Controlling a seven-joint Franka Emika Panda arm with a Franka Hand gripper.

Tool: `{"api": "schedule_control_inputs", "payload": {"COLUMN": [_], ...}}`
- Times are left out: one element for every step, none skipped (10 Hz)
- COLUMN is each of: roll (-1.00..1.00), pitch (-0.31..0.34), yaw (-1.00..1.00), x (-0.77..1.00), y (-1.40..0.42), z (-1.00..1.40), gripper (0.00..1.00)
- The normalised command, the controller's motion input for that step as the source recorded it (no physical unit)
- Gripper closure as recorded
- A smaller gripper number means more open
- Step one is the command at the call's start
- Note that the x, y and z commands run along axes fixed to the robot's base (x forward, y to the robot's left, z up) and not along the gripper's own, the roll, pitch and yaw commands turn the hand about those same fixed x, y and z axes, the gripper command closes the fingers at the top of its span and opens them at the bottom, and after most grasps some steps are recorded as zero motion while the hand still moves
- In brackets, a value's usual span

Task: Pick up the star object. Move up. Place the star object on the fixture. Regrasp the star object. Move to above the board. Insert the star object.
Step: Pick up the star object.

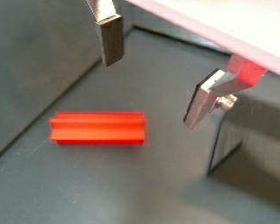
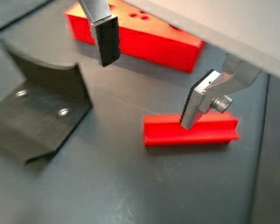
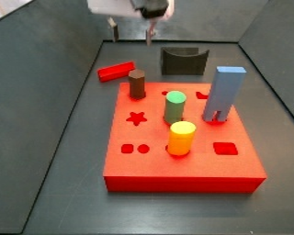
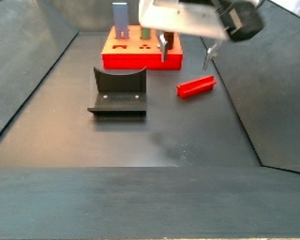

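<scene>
Nearest my wrist cameras are the gripper's (image 1: 154, 74) two flat silver fingers (image 1: 111, 41) with dark pads, spread wide and holding nothing. Below them, on the dark grey floor (image 1: 166, 184), lies the star object (image 1: 99, 128), a small bright red ridged peg on its side. In a wrist view one finger overlaps the peg's upper edge, but I cannot tell whether it touches; in a side view the tips look apart from it, hanging above.

I judge this to be the first step, the pick-up, not yet made. My next move calls for shifting the gripper (image 4: 187, 49) over the peg and turning it, then lowering it so the peg sits between the pads, checking that the fingers straddle its narrow width and not its length, then closing.

Taking the star object (image 4: 198, 86) as my mark: just beside it, toward the middle of the floor, stands the fixture (image 4: 119, 92), a nearly black L-shaped bracket with a notched top edge. Farther back from the peg sits the board (image 4: 140, 58), a thick bright red square slab carrying upright coloured pegs. In a side view its star-shaped cut-out (image 3: 137, 117) is empty.
</scene>
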Motion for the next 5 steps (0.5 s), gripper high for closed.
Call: {"api": "schedule_control_inputs", "payload": {"roll": [0.05,0.04,0.06,0.07,0.08], "pitch": [-0.067,-0.043,-0.041,-0.046,-0.154], "yaw": [-0.97,-0.93,-0.82,-0.70,-0.53], "x": [0.00,-0.05,-0.24,-0.37,-0.36], "y": [-0.06,-0.02,0.00,-0.01,-0.12], "z": [-0.91,-0.97,-0.94,-0.95,-0.79], "gripper": [0.00,0.00,0.00,0.00,0.00]}}
